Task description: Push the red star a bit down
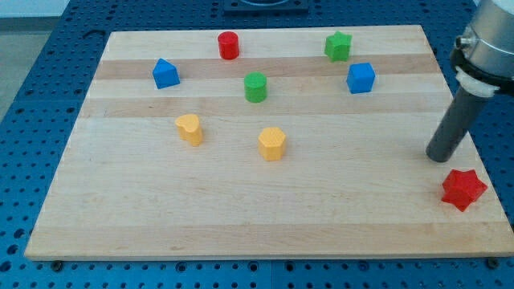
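The red star (463,189) lies near the board's right edge, low in the view. My tip (438,158) rests on the board just above and to the left of the red star, a small gap apart from it. The dark rod rises from the tip toward the view's top right.
On the wooden board (241,233) also sit a red cylinder (228,45), a green star (338,46), a blue cube (361,78), a green cylinder (255,87), a blue block (165,74), a yellow heart (189,128) and a yellow block (272,144).
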Tool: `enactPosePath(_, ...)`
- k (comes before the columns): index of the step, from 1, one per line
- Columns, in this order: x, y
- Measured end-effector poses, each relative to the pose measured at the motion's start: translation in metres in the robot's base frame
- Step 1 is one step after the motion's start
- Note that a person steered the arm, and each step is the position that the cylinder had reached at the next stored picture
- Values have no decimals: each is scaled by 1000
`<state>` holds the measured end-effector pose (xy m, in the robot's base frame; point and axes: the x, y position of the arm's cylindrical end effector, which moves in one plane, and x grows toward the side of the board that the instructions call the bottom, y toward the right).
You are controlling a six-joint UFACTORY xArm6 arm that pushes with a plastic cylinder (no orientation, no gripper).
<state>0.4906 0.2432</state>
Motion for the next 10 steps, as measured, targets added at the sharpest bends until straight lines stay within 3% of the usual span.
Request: enactPosePath(10,59,6)
